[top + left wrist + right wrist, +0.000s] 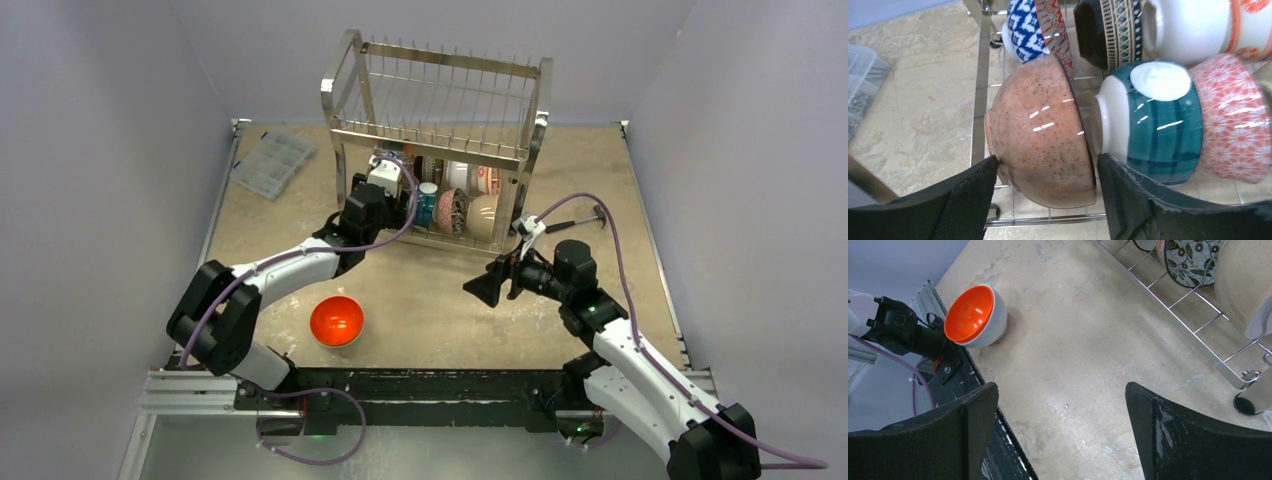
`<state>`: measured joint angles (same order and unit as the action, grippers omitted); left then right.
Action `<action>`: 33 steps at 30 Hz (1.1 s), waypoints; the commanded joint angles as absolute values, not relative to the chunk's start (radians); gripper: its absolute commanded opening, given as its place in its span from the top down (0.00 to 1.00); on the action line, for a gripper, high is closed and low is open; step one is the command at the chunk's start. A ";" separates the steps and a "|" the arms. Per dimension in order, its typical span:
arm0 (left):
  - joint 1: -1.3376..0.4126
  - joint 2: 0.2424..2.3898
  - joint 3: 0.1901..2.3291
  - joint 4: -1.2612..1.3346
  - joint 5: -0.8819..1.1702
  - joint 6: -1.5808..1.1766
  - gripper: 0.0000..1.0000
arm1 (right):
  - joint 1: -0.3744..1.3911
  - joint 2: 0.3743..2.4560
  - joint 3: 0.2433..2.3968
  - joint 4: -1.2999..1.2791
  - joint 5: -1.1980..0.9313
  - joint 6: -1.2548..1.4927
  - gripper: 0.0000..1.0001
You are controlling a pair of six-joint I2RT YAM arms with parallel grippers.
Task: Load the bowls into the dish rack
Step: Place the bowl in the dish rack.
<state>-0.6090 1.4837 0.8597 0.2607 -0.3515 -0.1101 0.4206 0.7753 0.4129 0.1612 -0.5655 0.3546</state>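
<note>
1. Racking step: the left gripper [1046,162] is at the dish rack's [331,100] lower tier. Its jaws straddle a speckled pink bowl [1038,120] that stands on edge beside a teal bowl [1158,125].
2. Pinching it or just flanking it? I cannot tell.
3. The left arm stretches far towards the rack. The right gripper [1060,387] hangs wide open and empty over the table [440,300].
4. Next, I judge: back out without nudging the neighbours, then fetch the orange bowl [336,320], near left on the table.

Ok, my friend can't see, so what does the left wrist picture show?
The left gripper has a black finger on each side of a speckled pink bowl standing on edge in the rack. A teal bowl stands next to it, and more bowls fill the row behind.
</note>
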 commanded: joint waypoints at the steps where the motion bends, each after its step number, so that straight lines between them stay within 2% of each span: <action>1: -0.611 1.556 0.919 0.260 -0.331 -0.087 0.35 | 0.425 0.751 0.431 0.158 -0.552 0.349 0.01; 7: -0.611 1.588 0.947 0.243 -0.271 -0.037 0.55 | 0.425 0.742 0.434 0.152 -0.549 0.353 0.01; 10: -0.612 1.577 0.947 0.235 -0.274 -0.013 0.56 | 0.424 0.740 0.432 0.150 -0.548 0.354 0.01; 12: -0.612 1.563 0.944 0.226 -0.283 -0.013 0.53 | 0.425 0.744 0.432 0.152 -0.549 0.354 0.01; 17: -0.612 1.495 0.920 0.220 -0.322 -0.044 0.31 | 0.425 0.748 0.437 0.156 -0.548 0.353 0.01; 21: -0.612 1.419 0.887 0.219 -0.353 -0.091 0.21 | 0.425 0.746 0.438 0.155 -0.544 0.356 0.01; 25: -0.612 1.343 0.849 0.217 -0.352 -0.124 0.18 | 0.425 0.737 0.440 0.151 -0.531 0.359 0.01; 33: -0.612 1.179 0.744 0.146 -0.311 -0.232 0.17 | 0.425 0.693 0.444 0.131 -0.470 0.375 0.01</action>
